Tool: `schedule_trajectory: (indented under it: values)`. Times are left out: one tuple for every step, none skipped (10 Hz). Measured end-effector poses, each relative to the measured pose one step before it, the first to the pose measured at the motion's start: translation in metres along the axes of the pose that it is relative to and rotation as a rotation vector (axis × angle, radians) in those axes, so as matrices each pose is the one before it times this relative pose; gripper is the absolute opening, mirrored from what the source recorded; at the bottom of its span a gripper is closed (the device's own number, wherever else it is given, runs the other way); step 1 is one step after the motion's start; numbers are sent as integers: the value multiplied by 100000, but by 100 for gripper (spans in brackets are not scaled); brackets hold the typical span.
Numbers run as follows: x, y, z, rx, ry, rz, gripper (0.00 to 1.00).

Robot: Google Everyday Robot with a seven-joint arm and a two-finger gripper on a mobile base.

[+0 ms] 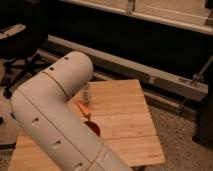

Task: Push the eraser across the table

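My large white arm point(60, 115) fills the left and lower part of the camera view and covers much of the bamboo table point(125, 125). The gripper is not in view. The eraser is hidden or out of view. On the table, beside the arm, I see a small clear bottle point(86, 93), an orange carrot-like piece point(83, 107) and the edge of a red bowl point(93, 128).
A dark office chair point(17, 55) stands at the left on the speckled floor. A long low metal rail point(145, 72) runs behind the table. A dark object point(204, 120) stands at the right edge.
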Motion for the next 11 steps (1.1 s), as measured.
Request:
schedule_trajectory:
  values:
    - [1002,1681,247,-2626,2265,759,0]
    - [1226,1880,114,-2673,2847,759,0]
    - [950,1278,-174,-1557,2051,646,0]
    - [1606,1933,-551,-2142,3209,1457,0]
    - [2308,1813,-592,-1725,4270,1860,0]
    - [1721,1332,-997,-573,2640,2272,0]
    - [1337,1770,-1038,-714,2162,2002,0]
    - [682,1227,-838,-345,637,1697,0]
    - [359,786,-905,157,-1896,2885,0]
    - [-454,504,-713,-162,-4007,2393,0]
    - [-535,301,-773,-143,-4818,2636,0]
